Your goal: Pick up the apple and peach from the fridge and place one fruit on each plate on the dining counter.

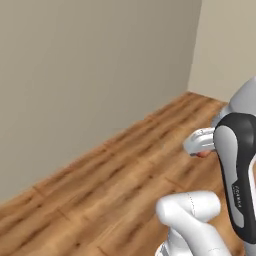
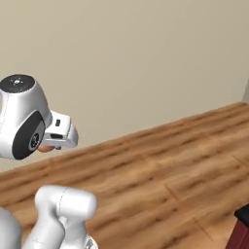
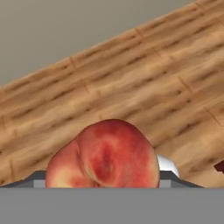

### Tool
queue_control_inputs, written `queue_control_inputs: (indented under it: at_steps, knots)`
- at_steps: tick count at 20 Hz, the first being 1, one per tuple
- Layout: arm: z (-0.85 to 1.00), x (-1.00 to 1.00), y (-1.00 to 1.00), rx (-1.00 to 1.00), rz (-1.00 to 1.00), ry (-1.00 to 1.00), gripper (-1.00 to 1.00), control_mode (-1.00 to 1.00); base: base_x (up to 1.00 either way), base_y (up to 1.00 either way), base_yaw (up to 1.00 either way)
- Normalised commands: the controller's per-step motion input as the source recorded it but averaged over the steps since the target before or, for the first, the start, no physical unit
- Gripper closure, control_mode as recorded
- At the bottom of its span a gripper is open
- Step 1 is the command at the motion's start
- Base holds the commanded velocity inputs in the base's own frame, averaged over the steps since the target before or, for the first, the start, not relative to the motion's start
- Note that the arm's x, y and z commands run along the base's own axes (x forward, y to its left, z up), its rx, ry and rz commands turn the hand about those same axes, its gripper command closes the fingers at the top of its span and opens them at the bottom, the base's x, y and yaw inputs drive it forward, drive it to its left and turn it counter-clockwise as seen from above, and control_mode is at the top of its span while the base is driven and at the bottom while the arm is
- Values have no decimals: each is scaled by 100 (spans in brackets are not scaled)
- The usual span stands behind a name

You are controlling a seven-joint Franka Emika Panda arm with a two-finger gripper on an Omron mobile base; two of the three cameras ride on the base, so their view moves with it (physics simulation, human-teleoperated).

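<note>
A red and yellow peach sits between the fingers of my gripper, which is shut on it. In the hand view the fruit hides most of both fingers, and a pale finger pad peeks out at its right. From the left base view, a sliver of the peach shows under the white hand. From the right base view, the peach shows as a reddish edge below the hand. The hand hangs well above the wooden floor. The apple, fridge and plates are out of view.
Wooden plank floor stretches ahead to a plain beige wall, with a wall corner at the far right. A dark red corner with a black top juts in at the lower right; I cannot tell what it belongs to.
</note>
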Motion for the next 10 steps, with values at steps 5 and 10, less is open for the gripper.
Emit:
queue_control_inputs:
  at_steps: [5, 10]
  knots:
    - [0, 0, 0, 0, 0, 0, 100, 100, 97, 31, -68]
    - [0, 0, 0, 0, 0, 0, 100, 100, 99, 31, -66]
